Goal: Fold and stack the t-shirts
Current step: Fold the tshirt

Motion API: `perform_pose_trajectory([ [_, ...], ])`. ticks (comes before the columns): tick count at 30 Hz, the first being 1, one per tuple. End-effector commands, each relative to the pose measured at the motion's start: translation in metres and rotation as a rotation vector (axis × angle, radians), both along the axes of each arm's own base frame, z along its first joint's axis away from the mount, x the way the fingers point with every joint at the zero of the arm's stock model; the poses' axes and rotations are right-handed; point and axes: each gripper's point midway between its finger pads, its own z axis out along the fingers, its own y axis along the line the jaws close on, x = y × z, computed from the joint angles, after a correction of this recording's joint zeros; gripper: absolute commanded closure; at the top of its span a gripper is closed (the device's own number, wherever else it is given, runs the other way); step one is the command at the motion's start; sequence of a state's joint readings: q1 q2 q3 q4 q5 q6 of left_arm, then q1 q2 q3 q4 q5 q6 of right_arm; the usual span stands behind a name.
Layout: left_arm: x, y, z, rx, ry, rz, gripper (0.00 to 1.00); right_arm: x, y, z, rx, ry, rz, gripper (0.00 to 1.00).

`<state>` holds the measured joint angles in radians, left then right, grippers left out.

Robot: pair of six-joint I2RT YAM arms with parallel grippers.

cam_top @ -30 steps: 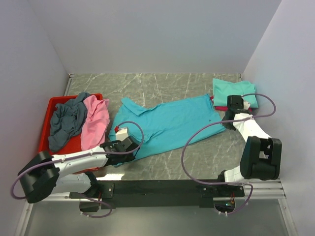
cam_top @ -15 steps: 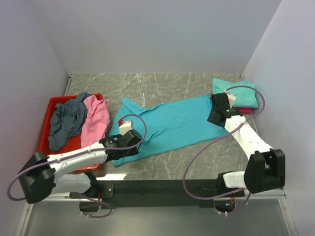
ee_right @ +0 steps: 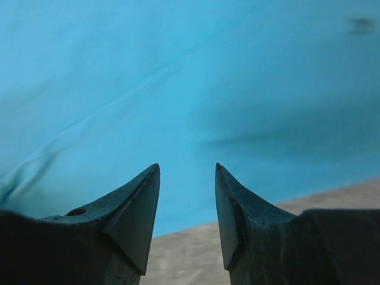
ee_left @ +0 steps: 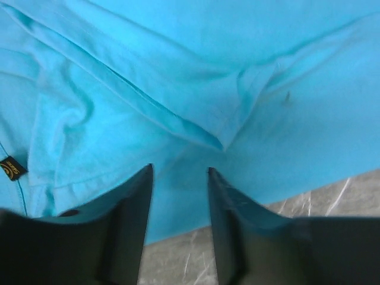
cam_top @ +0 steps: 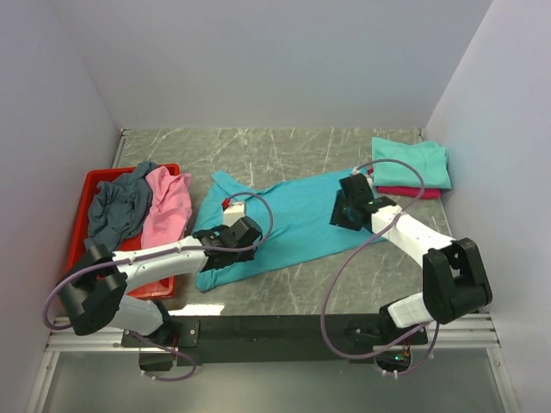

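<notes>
My left hand: my left gripper [cam_top: 244, 234] hangs over the near left part of the turquoise shirt [cam_top: 297, 219], close to its near hem. Its fingers [ee_left: 133, 202] are parted by a moderate gap and nothing is caught between them.
Under my left hand: a creased fold [ee_left: 202, 133] of the turquoise shirt runs just past my fingertips. A small dark label [ee_left: 10, 168] sits on the cloth off to the left. A strip of grey table [ee_left: 309, 208] shows just past the shirt's near edge.
My right hand: my right gripper [cam_top: 349, 209] is over the right end of the turquoise shirt. Its fingers [ee_right: 133, 208] stand about as far apart as the left ones and have hold of nothing. I cannot tell whether the tips touch the cloth.
Turquoise shirt: it lies spread out on the table, slanting from near left to far right, with one sleeve reaching up at its far left.
Tray: the red tray [cam_top: 90, 176] sits just left of the turquoise shirt.
Pink shirt: the pink shirt [cam_top: 168, 215] is in the tray on the side nearest the turquoise shirt and droops over the rim.
Grey shirt: the grey shirt [cam_top: 116, 211] is crumpled in the tray, on the pink shirt's far side from the turquoise shirt.
Crimson shirt: the crimson shirt [cam_top: 405, 192] is folded just beyond the turquoise shirt's right end, and only a strip of it shows.
Mint-green shirt: the mint-green shirt [cam_top: 411, 161] is folded and lies on top of the crimson shirt.
</notes>
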<state>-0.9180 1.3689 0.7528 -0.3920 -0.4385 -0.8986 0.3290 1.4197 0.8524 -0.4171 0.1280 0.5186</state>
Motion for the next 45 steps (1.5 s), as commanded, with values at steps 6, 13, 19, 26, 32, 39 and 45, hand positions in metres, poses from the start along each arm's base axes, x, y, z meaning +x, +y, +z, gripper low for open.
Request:
perform_pose_trajectory([
  [6, 0.033, 0.034, 0.024, -0.150, -0.094, 0.156, 0.46, 0.005, 0.136, 0.036, 0.191, -0.123, 0.311, 0.50],
  [13, 0.047, 0.052, 0.036, -0.254, -0.120, 0.224, 0.43, -0.004, 0.217, 0.031, 0.232, -0.103, 0.491, 0.50],
  [19, 0.056, 0.062, 0.042, -0.245, -0.132, 0.236, 0.41, -0.020, 0.263, 0.026, 0.274, -0.075, 0.586, 0.50],
  [26, 0.055, 0.065, 0.036, -0.260, -0.118, 0.237, 0.41, -0.029, 0.279, 0.013, 0.220, -0.055, 0.622, 0.50],
  [32, 0.056, 0.067, 0.032, -0.253, -0.107, 0.232, 0.41, -0.035, 0.276, 0.000, 0.110, -0.035, 0.626, 0.50],
  [39, 0.056, 0.072, 0.029, -0.252, -0.103, 0.236, 0.41, -0.041, 0.266, -0.009, -0.013, -0.031, 0.627, 0.50],
  [45, 0.057, 0.075, 0.034, -0.254, -0.112, 0.241, 0.41, -0.042, 0.264, -0.017, -0.040, -0.021, 0.623, 0.50],
])
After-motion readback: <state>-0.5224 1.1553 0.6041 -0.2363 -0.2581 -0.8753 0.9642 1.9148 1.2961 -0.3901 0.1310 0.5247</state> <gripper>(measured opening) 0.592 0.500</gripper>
